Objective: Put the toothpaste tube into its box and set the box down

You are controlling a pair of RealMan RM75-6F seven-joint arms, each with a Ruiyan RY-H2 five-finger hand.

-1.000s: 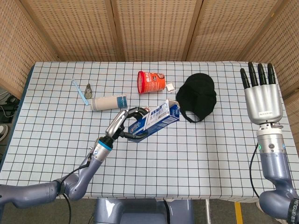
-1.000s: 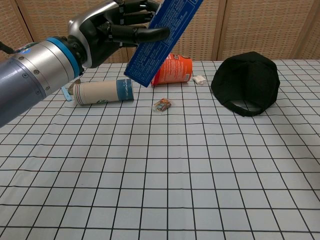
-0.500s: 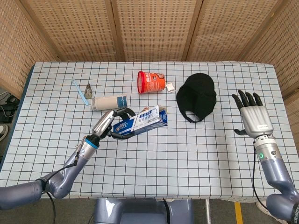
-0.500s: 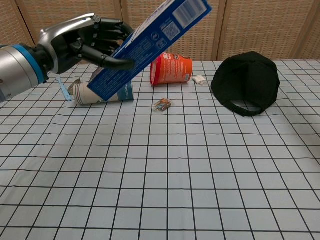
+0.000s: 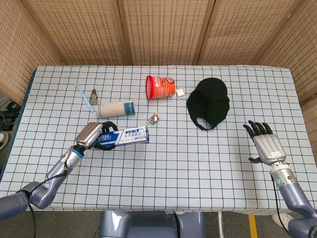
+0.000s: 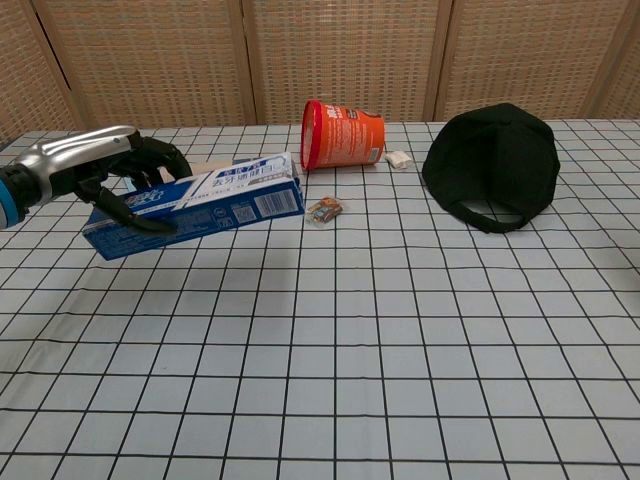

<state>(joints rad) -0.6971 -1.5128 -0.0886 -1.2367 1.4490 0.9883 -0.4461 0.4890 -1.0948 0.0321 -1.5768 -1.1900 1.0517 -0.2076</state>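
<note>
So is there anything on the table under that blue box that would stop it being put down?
Nothing visible. The left hand holds the toothpaste box nearly level over bare checkered cloth. The nearest things, the white cup behind it and the small candy wrapper, lie apart from it.

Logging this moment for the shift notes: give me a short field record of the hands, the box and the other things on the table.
left hand: grips the toothpaste box, which lies near-level, low over the table
right hand: holds nothing, fingers apart, at the table's right edge
behind box: white tube, orange cup on its side
right of cup: black cap
</note>
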